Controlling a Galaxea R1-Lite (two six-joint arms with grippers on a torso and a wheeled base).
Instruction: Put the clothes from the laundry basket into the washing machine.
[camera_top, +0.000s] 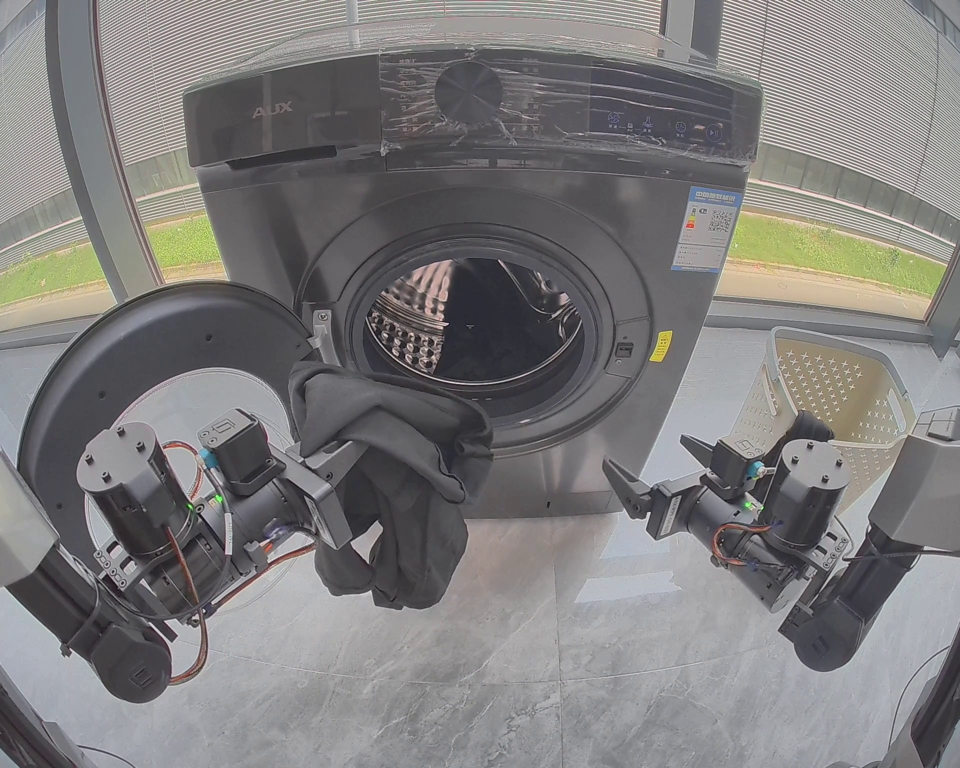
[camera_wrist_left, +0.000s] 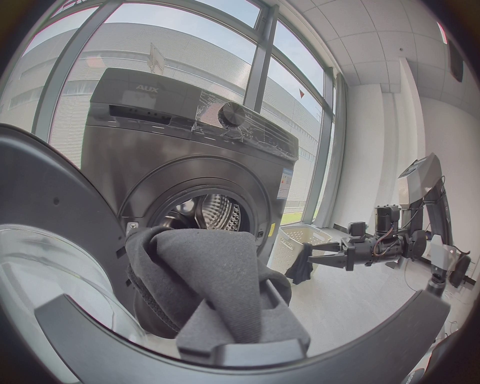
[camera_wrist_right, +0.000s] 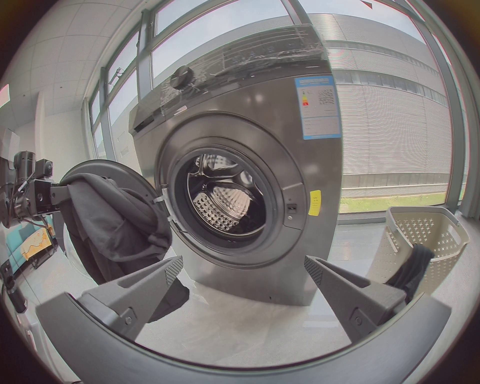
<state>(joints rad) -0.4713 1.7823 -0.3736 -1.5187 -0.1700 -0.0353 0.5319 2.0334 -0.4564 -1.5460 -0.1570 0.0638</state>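
Looking from the head: left gripper clamped on a dark garment, held just before the washing machine, low and to the robot's left of the drum mouth, with a long tail hanging down. Raise first, then push deep, to avoid snagging on the rim or the open door.

From the left wrist: cloth draped thickly over the gripper, so let go only well inside the drum.

From the right wrist: right gripper spread apart and empty, near the laundry basket with another dark piece over its edge. Best held out of the left arm's path.

left claw clamped on dark garment, arm extended forward, right claw spread wide, pointing inward
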